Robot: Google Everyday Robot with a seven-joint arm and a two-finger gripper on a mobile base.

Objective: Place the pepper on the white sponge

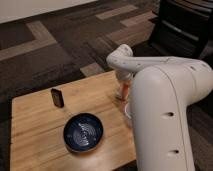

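The gripper (123, 90) hangs at the worktop's (35, 135) right edge, its jaws clamped on the orange-red pepper (125, 91), held well above the wood. The blue bowl (83, 132) sits mid-worktop; the dark upright block (57, 97) stands well apart, back left. The big white arm (162, 105) blocks everything further right.
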